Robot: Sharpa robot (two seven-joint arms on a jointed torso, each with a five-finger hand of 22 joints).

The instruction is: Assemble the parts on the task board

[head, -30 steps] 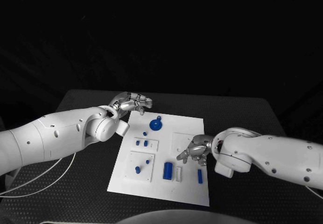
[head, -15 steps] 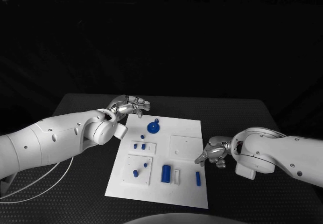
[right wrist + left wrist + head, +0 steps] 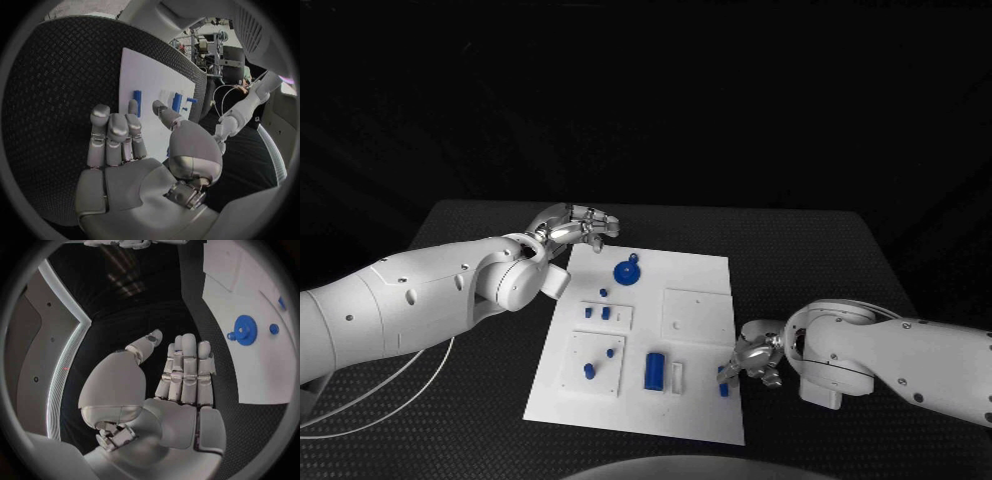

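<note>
Blue plastic is the material of the target part: a small slender blue peg [image 3: 724, 381] is lying on the flat white task board [image 3: 697, 275], near the board's right edge and beside a thicker blue cylinder [image 3: 655, 371] and a white slot piece [image 3: 681, 375]. The silver right hand [image 3: 753, 357] is hovering directly at this peg with its fingers apart and holding nothing; whether the fingertips are touching it cannot be told. The silver left hand [image 3: 577, 224] is resting, fingers loosely extended and empty, over the black textured tabletop [image 3: 798, 245] just beyond the board's far left corner, near the blue gear [image 3: 630, 270]. For a clean pick, the thumb and one opposing finger should probably be closing across the peg's narrow width, at mid-length, so that it is lifting level. Pressing down risks sliding the peg or shifting the board.
</note>
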